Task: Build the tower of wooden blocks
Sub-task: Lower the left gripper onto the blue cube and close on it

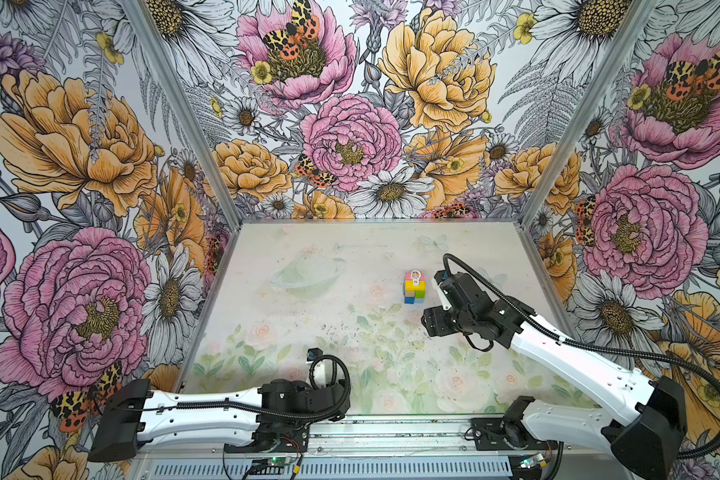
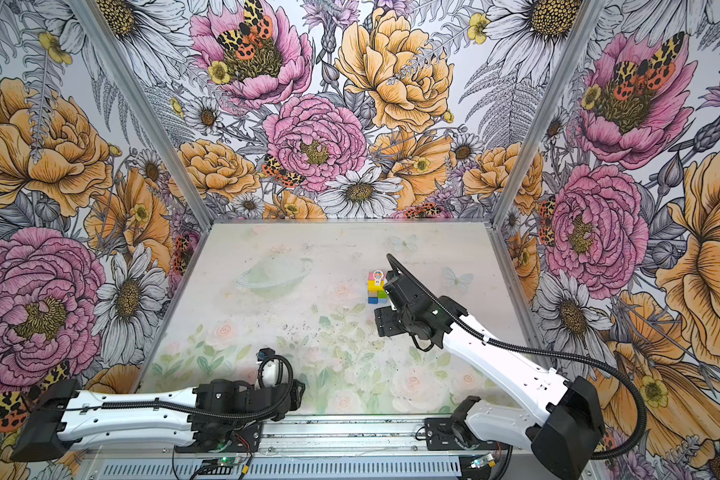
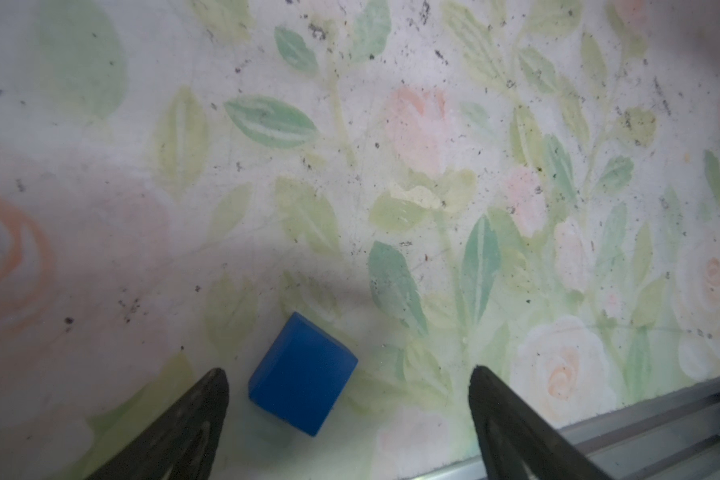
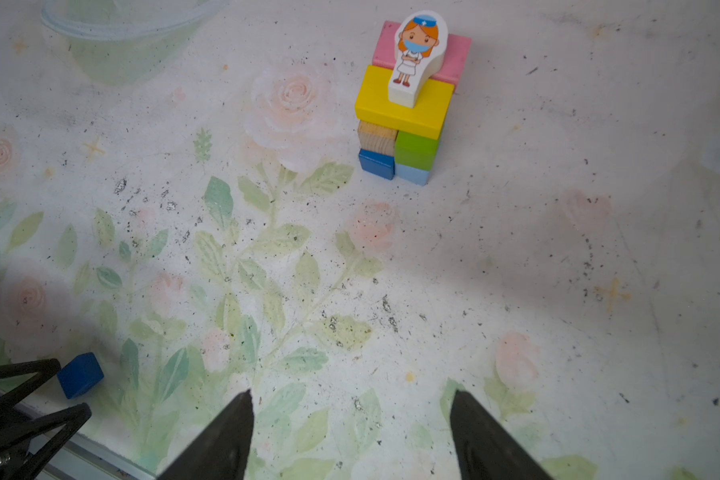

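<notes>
Enclosing floral walls, speckled tabletop

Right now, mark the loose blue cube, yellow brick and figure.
loose blue cube [image 3: 304, 374]: left wrist view, its middle.
yellow brick [image 4: 373, 92]: right wrist view, top face.
figure [image 4: 417, 50]: right wrist view, printed face.

White arm links, black joints, corrugated black cables.
</notes>
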`<action>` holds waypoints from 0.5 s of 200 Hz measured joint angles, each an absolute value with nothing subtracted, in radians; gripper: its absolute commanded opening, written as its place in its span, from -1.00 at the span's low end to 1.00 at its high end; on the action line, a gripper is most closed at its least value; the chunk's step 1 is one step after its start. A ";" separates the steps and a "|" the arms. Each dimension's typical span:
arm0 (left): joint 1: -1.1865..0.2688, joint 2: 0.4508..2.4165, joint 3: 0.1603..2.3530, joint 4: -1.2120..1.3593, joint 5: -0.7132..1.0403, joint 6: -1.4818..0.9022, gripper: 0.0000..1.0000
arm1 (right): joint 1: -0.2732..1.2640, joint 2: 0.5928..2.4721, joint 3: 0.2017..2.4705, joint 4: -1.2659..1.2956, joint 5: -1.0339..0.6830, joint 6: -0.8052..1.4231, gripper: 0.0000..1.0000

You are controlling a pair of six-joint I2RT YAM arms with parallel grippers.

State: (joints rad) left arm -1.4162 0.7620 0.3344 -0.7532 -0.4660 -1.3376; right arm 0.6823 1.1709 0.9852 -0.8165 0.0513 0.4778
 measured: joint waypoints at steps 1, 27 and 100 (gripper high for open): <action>-1.416 0.762 0.336 -0.756 -0.466 -1.338 0.81 | 0.682 1.171 0.985 -0.816 0.051 0.478 0.54; -1.416 0.759 0.356 -0.806 -0.456 -1.346 0.69 | 0.682 1.171 0.981 -0.806 0.051 0.477 0.56; -1.365 0.755 0.355 -0.858 -0.381 -1.347 0.32 | 0.682 1.171 0.965 -0.780 0.051 0.467 0.58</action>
State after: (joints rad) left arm -1.3655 0.7547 0.3546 -0.8581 -0.3805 -1.3472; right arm 0.6815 1.1709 0.9646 -0.7799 0.0509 0.4667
